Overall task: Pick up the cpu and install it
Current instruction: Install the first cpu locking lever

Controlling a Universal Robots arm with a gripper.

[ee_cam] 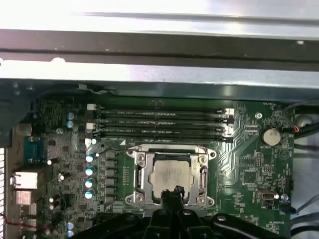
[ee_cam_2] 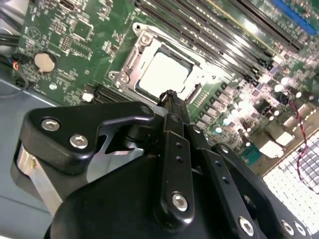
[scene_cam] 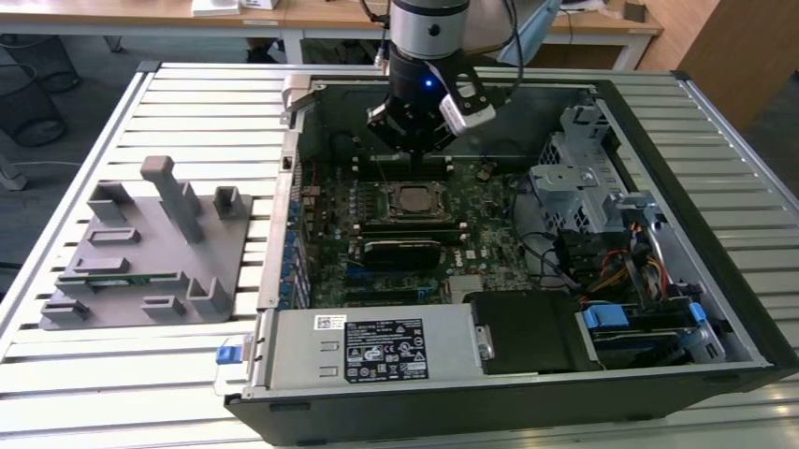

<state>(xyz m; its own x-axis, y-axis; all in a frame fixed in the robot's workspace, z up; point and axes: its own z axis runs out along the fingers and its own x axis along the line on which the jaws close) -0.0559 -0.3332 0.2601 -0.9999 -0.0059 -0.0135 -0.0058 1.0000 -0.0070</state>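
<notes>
The cpu (scene_cam: 410, 198) lies flat in the metal-framed socket (scene_cam: 381, 201) on the green motherboard inside the open computer case (scene_cam: 736, 309). In both wrist views the cpu (ee_cam_2: 162, 74) (ee_cam: 170, 173) shows its pale silvery top, framed by the socket bracket (ee_cam_2: 130, 62) (ee_cam: 142, 172). My gripper (scene_cam: 418, 150) hangs over the board just behind the socket. Its black fingers meet in one narrow tip (ee_cam_2: 169, 97) (ee_cam: 172, 191) close above the chip's near edge. The gripper is shut and holds nothing.
A grey fixture plate (scene_cam: 138, 253) with upright posts and a green memory stick (scene_cam: 125, 278) sits on the slatted table at the exterior view's left. Inside the case are the power supply (scene_cam: 362, 346), a drive cage (scene_cam: 581, 187), cables (scene_cam: 612, 271) and memory slots (ee_cam: 159, 122).
</notes>
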